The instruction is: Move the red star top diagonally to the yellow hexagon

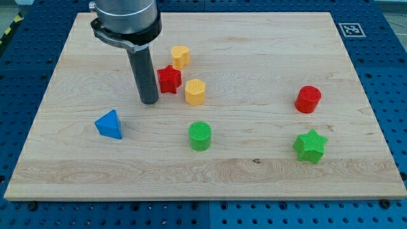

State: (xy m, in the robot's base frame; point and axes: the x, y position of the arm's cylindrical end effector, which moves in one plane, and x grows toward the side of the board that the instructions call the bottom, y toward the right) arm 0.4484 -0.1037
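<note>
The red star [169,79] lies on the wooden board [254,57], left of centre near the view's top. The yellow hexagon [195,92] sits just to its lower right, close to or touching it. My tip [149,101] rests on the board just left of and slightly below the red star, a small gap away. The dark rod rises from the tip to the arm's grey housing at the view's top.
A yellow heart [180,56] sits just above the red star. A blue triangle [109,124] lies at lower left, a green cylinder [200,136] at lower centre, a red cylinder [308,99] at right, a green star [310,145] at lower right.
</note>
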